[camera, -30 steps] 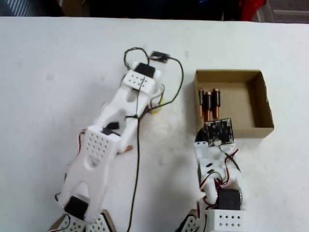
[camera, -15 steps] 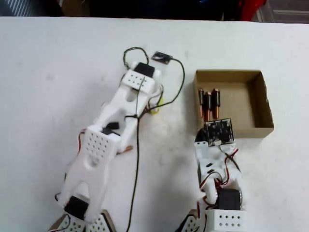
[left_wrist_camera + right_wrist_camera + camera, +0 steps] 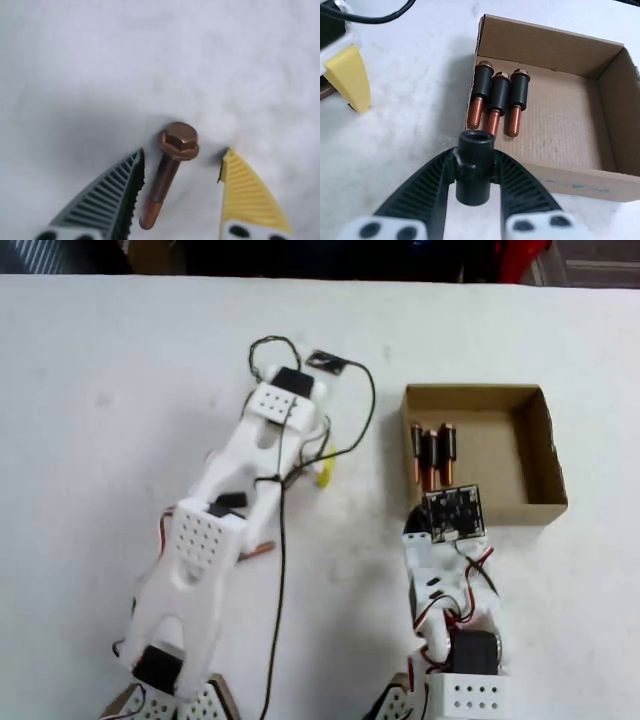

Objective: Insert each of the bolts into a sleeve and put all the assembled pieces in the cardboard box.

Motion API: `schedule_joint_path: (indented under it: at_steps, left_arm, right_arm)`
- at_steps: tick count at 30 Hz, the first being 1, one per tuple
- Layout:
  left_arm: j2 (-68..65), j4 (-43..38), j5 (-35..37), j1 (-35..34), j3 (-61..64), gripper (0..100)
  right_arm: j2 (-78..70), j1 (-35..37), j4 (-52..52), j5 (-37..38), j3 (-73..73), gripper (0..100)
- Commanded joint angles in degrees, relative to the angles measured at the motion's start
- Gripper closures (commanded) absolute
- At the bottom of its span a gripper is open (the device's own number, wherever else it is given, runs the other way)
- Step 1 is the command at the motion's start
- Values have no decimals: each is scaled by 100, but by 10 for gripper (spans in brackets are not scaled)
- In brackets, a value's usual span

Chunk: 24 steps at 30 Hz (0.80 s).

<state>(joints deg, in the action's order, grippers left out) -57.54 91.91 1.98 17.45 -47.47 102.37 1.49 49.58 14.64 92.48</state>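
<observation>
Left gripper is down at the white table, just left of centre in the high view. Its jaws are spread wide, a grey finger on one side and a yellow one on the other. The copper bolt lies flat between them, its tip close to the grey one. It has a flanged hex head, a smooth shank and thread towards the tip. It's solid metal and stiff, dense for its size I'd judge, round enough to roll and slick enough to skid out of a sloppy pinch. The best bite looks to be across the shank just under the head, ribbed pads square to it, threaded end left free for a sleeve.

The right gripper is pressed tight on the black sleeve, a matte, stubby tube with its bore open towards the camera, held at the near edge of the cardboard box. That box sits right of centre in the high view, brown, corrugated and open-topped. Three assembled pieces lie side by side in its left part, with black collars and copper threads poking out.
</observation>
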Motion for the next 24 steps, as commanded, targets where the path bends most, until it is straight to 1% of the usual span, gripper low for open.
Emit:
schedule_joint_path:
  at_steps: [1, 7, 10, 12, 17, 18, 24]
  left_arm:
    - [40, 167, -510, 119, -9, 729]
    - [4, -97, -580, 22, -9, 729]
    - [-13, -97, -580, -13, 0, 737]
    - [-13, -105, -580, -31, 0, 784]
    - [-13, -325, -589, -40, 0, 942]
    - [-13, -352, -589, -40, 0, 956]
    - [-13, -343, -589, -40, 0, 961]
  right_arm:
    - [92, -40, -127, -9, -220, 981]
    - [92, -40, -127, -9, -220, 981]
    - [92, -40, -127, -9, -220, 981]
    - [92, -40, -127, -9, -220, 981]
    - [92, -40, -127, -9, -220, 981]
    - [92, -40, -127, -9, -220, 981]
    - [92, -40, -127, -9, -220, 981]
